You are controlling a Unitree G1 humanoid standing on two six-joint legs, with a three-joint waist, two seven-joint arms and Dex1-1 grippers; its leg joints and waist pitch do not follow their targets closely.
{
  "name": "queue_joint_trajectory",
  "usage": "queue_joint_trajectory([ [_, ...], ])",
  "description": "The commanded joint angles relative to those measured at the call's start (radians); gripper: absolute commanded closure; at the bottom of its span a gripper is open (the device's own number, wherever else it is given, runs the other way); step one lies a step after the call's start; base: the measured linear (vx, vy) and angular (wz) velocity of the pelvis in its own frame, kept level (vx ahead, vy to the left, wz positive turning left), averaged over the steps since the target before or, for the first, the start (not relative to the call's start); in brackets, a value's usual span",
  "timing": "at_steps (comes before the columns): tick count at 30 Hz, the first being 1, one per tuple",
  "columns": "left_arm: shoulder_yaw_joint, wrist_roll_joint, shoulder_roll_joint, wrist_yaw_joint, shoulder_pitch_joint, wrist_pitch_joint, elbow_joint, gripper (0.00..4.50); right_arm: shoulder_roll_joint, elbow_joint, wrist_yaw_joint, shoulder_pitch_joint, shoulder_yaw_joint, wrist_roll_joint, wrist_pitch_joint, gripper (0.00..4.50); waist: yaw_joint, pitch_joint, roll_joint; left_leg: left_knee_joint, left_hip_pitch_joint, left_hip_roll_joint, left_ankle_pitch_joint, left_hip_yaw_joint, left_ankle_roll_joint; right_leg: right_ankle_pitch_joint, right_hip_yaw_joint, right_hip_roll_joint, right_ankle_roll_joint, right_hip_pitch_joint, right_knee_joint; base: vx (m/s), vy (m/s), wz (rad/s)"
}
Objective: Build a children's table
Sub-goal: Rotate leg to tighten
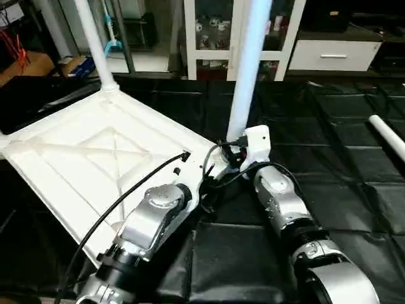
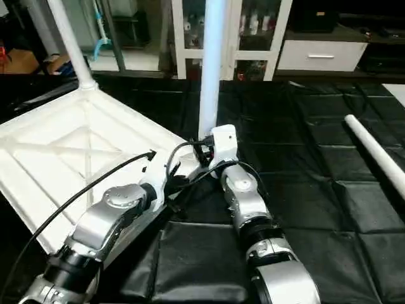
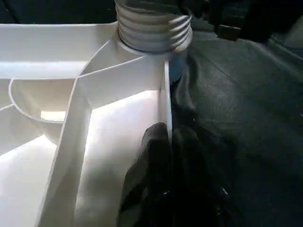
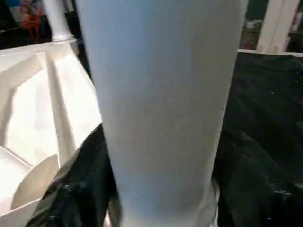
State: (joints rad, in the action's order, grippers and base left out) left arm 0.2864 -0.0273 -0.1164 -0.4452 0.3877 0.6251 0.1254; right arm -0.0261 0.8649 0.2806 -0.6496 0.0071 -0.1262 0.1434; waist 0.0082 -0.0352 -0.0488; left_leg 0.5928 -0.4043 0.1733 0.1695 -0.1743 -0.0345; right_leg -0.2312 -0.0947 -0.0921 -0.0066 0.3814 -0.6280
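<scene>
The children's table top (image 1: 82, 158) lies upside down on the black mat, its X-ribbed underside facing up. One white leg (image 1: 95, 44) stands in the far corner socket. A second leg (image 1: 247, 76) stands upright in the near right corner, and its threaded end (image 3: 154, 28) sits at the socket. My right gripper (image 1: 237, 149) is at the base of this leg, with the leg (image 4: 161, 94) close in front of the right wrist camera. My left gripper (image 3: 168, 142) is shut on the top's thin rim wall just beside that corner. A loose leg (image 1: 389, 136) lies on the mat at the right.
Black padded mat (image 1: 329, 177) covers the floor around the work. A white glass-door cabinet (image 1: 234, 31) and a white drawer unit (image 1: 335, 54) stand behind. A cardboard box (image 1: 25, 63) sits at the far left.
</scene>
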Motion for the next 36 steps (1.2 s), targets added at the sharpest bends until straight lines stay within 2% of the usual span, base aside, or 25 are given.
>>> queue_joint_trajectory([
  [1, 0.025, -0.015, -0.019, -0.050, -0.024, -0.024, -0.021, 4.50, -0.005, -0.042, 0.045, 0.020, -0.002, -0.026, -0.013, 1.09, 0.006, 0.055, 0.008, -0.067, 0.019, 0.061, 0.174, 0.019, 0.108, 0.019, 0.055, -0.065, -0.246, -0.041, 0.076, 0.000, 0.000, 0.00],
  [5, 0.063, -0.040, -0.106, -0.164, -0.086, -0.028, -0.093, 4.50, -0.077, -0.213, 0.225, 0.098, 0.002, -0.088, -0.056, 0.79, 0.020, 0.054, 0.008, -0.070, 0.023, 0.067, 0.182, 0.020, 0.106, 0.001, 0.058, -0.062, -0.225, -0.041, 0.077, 0.000, 0.000, 0.00],
  [6, 0.068, -0.044, -0.119, -0.182, -0.094, -0.037, -0.102, 4.50, -0.091, -0.234, 0.252, 0.109, 0.003, -0.097, -0.067, 0.73, 0.024, 0.054, 0.000, -0.069, 0.025, 0.066, 0.185, 0.019, 0.101, -0.005, 0.057, -0.060, -0.225, -0.038, 0.077, 0.000, 0.000, 0.00],
  [7, 0.070, -0.048, -0.130, -0.194, -0.102, -0.034, -0.110, 4.50, -0.107, -0.256, 0.282, 0.120, 0.005, -0.108, -0.080, 0.67, 0.024, 0.052, 0.003, -0.070, 0.026, 0.065, 0.191, 0.018, 0.097, -0.011, 0.058, -0.059, -0.223, -0.036, 0.079, 0.000, 0.000, 0.00],
  [8, 0.072, -0.049, -0.137, -0.202, -0.105, -0.036, -0.114, 4.50, -0.119, -0.270, 0.303, 0.127, 0.007, -0.113, -0.086, 0.47, 0.027, 0.051, 0.005, -0.073, 0.027, 0.065, 0.215, 0.017, 0.080, -0.040, 0.059, -0.060, -0.224, -0.035, 0.081, 0.000, 0.000, 0.00],
  [9, 0.073, -0.049, -0.145, -0.209, -0.109, -0.038, -0.117, 4.50, -0.131, -0.283, 0.324, 0.133, 0.009, -0.119, -0.093, 0.47, 0.028, 0.051, 0.005, -0.074, 0.029, 0.065, 0.225, 0.017, 0.074, -0.051, 0.060, -0.059, -0.221, -0.036, 0.082, 0.000, 0.000, 0.00],
  [10, 0.072, -0.053, -0.159, -0.224, -0.118, -0.041, -0.126, 4.50, -0.159, -0.313, 0.372, 0.148, 0.017, -0.128, -0.107, 0.36, 0.028, 0.050, -0.002, -0.075, 0.028, 0.065, 0.235, 0.018, 0.065, -0.059, 0.060, -0.059, -0.219, -0.036, 0.082, 0.000, 0.000, 0.00],
  [12, 0.073, -0.063, -0.185, -0.265, -0.133, -0.066, -0.142, 4.50, -0.213, -0.357, 0.458, 0.175, 0.032, -0.138, -0.128, 0.25, 0.030, 0.051, 0.004, -0.074, 0.027, 0.065, 0.238, 0.018, 0.059, -0.057, 0.061, -0.059, -0.209, -0.039, 0.083, 0.000, 0.000, 0.00],
  [13, 0.074, -0.065, -0.188, -0.270, -0.136, -0.066, -0.146, 4.50, -0.220, -0.364, 0.474, 0.180, 0.035, -0.140, -0.133, 0.25, 0.030, 0.050, 0.004, -0.074, 0.028, 0.064, 0.237, 0.017, 0.061, -0.056, 0.061, -0.057, -0.209, -0.037, 0.084, 0.000, 0.000, 0.00],
  [15, 0.080, -0.081, -0.212, -0.310, -0.151, -0.071, -0.168, 4.50, -0.268, -0.411, 0.578, 0.213, 0.053, -0.163, -0.172, 0.25, 0.032, 0.051, 0.008, -0.072, 0.024, 0.062, 0.222, 0.017, 0.074, -0.050, 0.062, -0.061, -0.214, -0.042, 0.083, 0.000, 0.000, 0.00],
  [19, 0.084, -0.100, -0.236, -0.351, -0.167, -0.083, -0.192, 4.50, -0.311, -0.460, 0.670, 0.251, 0.074, -0.179, -0.215, 0.25, 0.034, 0.051, 0.009, -0.070, 0.024, 0.062, 0.212, 0.017, 0.083, -0.057, 0.061, -0.060, -0.216, -0.040, 0.083, 0.000, 0.000, 0.00],
  [21, 0.082, -0.120, -0.250, -0.385, -0.180, -0.104, -0.206, 4.50, -0.346, -0.458, 0.735, 0.274, 0.109, -0.161, -0.229, 0.25, 0.037, 0.051, 0.010, -0.069, 0.024, 0.062, 0.208, 0.017, 0.086, -0.066, 0.060, -0.060, -0.221, -0.040, 0.084, 0.000, 0.000, 0.00],
  [28, 0.083, -0.112, -0.260, -0.393, -0.189, -0.108, -0.205, 4.50, -0.364, -0.455, 0.763, 0.295, 0.135, -0.139, -0.236, 0.25, 0.036, 0.052, 0.012, -0.067, 0.024, 0.062, 0.199, 0.017, 0.084, -0.075, 0.061, -0.060, -0.225, -0.039, 0.082, 0.000, 0.000, 0.00],
  [33, 0.084, -0.114, -0.266, -0.400, -0.191, -0.110, -0.208, 4.50, -0.369, -0.449, 0.769, 0.293, 0.129, -0.134, -0.240, 0.25, 0.036, 0.054, 0.012, -0.063, 0.024, 0.061, 0.167, 0.016, 0.100, -0.027, 0.059, -0.059, -0.235, -0.041, 0.077, 0.000, 0.000, 0.00],
  [34, 0.084, -0.115, -0.268, -0.404, -0.191, -0.110, -0.209, 4.50, -0.370, -0.440, 0.767, 0.288, 0.125, -0.134, -0.236, 0.25, 0.037, 0.054, 0.008, -0.062, 0.025, 0.061, 0.167, 0.017, 0.102, -0.026, 0.059, -0.060, -0.236, -0.041, 0.077, 0.000, 0.000, 0.00],
  [36, 0.085, -0.114, -0.269, -0.406, -0.191, -0.111, -0.211, 4.50, -0.368, -0.431, 0.762, 0.281, 0.119, -0.134, -0.231, 0.25, 0.037, 0.056, 0.012, -0.061, 0.025, 0.061, 0.160, 0.016, 0.106, -0.017, 0.059, -0.059, -0.240, -0.041, 0.076, 0.000, 0.000, 0.00],
])
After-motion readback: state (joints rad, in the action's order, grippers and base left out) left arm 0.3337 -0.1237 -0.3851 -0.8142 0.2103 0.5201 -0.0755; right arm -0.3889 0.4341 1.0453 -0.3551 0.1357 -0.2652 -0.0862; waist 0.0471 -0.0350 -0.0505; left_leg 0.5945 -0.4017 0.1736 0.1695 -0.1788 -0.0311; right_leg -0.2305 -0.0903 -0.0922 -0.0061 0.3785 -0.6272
